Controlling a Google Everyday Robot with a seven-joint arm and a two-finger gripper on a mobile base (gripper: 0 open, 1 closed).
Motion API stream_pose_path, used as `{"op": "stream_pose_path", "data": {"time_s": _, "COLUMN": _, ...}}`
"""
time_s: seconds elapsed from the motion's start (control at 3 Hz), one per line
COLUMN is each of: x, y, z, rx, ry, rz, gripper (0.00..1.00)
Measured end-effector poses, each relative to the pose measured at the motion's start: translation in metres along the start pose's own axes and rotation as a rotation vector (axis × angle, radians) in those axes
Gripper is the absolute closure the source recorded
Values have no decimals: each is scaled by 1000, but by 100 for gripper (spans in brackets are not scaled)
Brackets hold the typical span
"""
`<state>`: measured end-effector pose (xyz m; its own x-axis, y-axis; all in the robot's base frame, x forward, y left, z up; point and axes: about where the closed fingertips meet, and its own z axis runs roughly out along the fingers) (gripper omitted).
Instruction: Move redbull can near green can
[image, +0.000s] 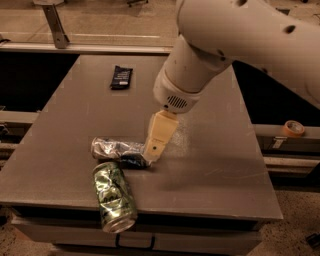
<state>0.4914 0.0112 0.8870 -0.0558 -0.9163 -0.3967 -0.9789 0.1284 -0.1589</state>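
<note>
The redbull can (114, 149), slim, silver and crinkled with dark bluish patches, lies on its side on the grey table (210, 150) near the front left. The green can (114, 196) lies on its side just in front of it, its silver end at the table's front edge; the two cans almost touch. My gripper (153, 149) hangs from the big white arm and points down and left, its cream tip at the redbull can's right end. The tip hides part of that end.
A flat black packet (121, 76) lies at the back left of the table. A roll of tape (293, 128) sits on a rail to the right. Dark gaps drop off on both sides of the table.
</note>
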Motion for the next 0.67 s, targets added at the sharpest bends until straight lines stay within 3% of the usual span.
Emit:
{"op": "stream_pose_path", "data": {"time_s": 0.33, "x": 16, "y": -45, "z": -70, "rx": 171, "ry": -133, "rz": 36, "gripper": 0}}
{"op": "stream_pose_path", "data": {"time_s": 0.67, "x": 41, "y": -92, "z": -157, "rx": 363, "ry": -320, "rz": 52, "gripper": 0}}
